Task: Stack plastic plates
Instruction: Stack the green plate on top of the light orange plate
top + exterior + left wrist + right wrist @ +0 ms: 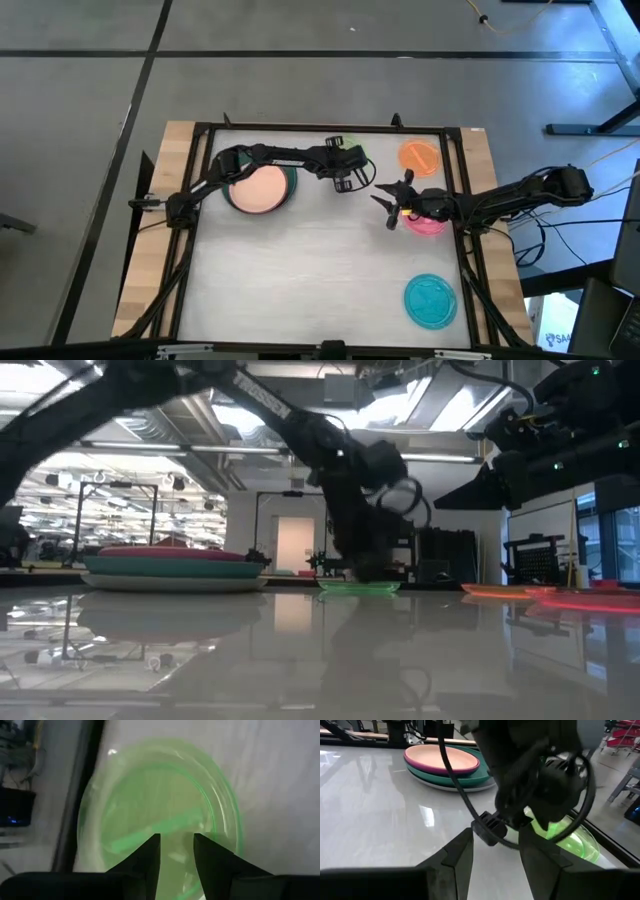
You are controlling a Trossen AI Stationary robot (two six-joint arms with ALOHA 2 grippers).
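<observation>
A small green plate (352,148) (160,815) (357,588) lies flat near the table's far edge. My left gripper (347,176) (177,845) is open and points down over it. A stack of large plates (262,187) (170,570) (445,765) sits to the plate's left, peach on top of pink, teal and grey. The orange plate (420,157), magenta plate (426,220) and cyan plate (431,300) lie singly on the right side. My right gripper (385,205) (495,852) is open above the table beside the magenta plate and points toward the left gripper. My left gripper comes at the green plate from above, its fingers over the plate's inner surface (170,827). I cannot tell whether the fingertips touch it.
A black frame (320,128) runs around the white tabletop. The middle and near left of the table hold nothing. The right arm (500,200) lies over the magenta plate. The two grippers are close together near the table's far middle.
</observation>
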